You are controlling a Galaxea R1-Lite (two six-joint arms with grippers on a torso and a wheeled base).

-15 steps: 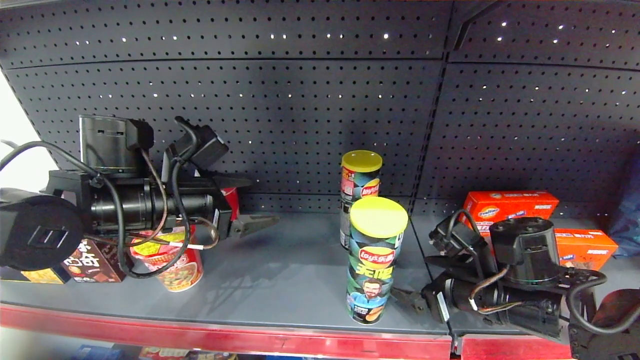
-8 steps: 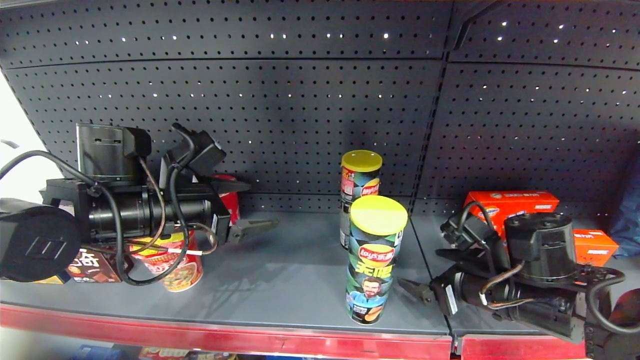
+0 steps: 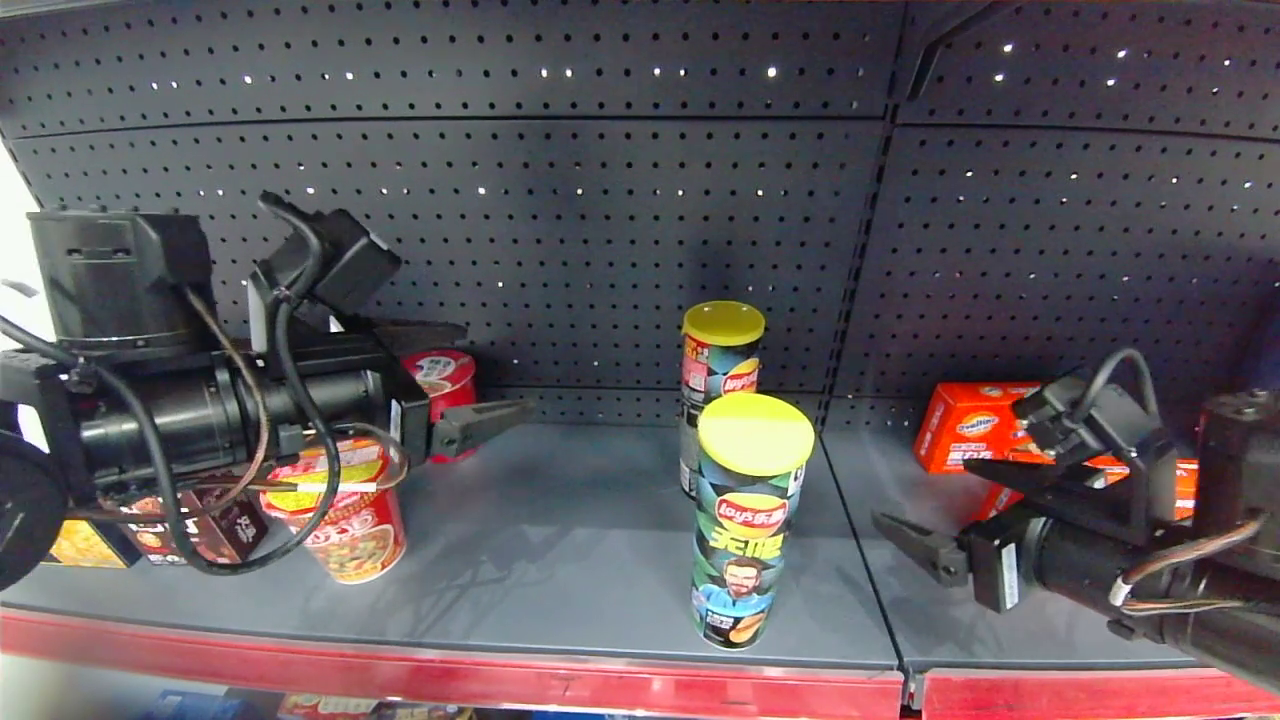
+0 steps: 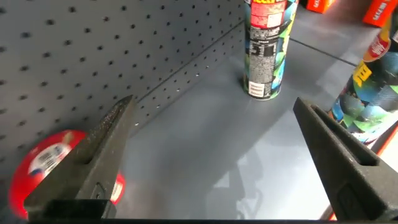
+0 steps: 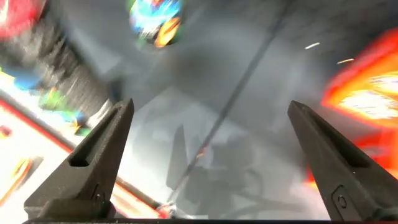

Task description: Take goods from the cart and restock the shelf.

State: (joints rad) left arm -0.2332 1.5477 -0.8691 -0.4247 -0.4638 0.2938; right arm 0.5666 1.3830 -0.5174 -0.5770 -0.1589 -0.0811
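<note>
Both empty, the left fingers [image 3: 480, 422] and right fingers [image 3: 920, 548] gape open over the shelf [image 3: 560, 540], the upright front chip can [image 3: 750, 520] between them, nearer the right.

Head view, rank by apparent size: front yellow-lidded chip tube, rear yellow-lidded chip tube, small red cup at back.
front yellow-lidded chip tube
rear yellow-lidded chip tube (farther, partly hidden, maybe same real size)
small red cup
</note>
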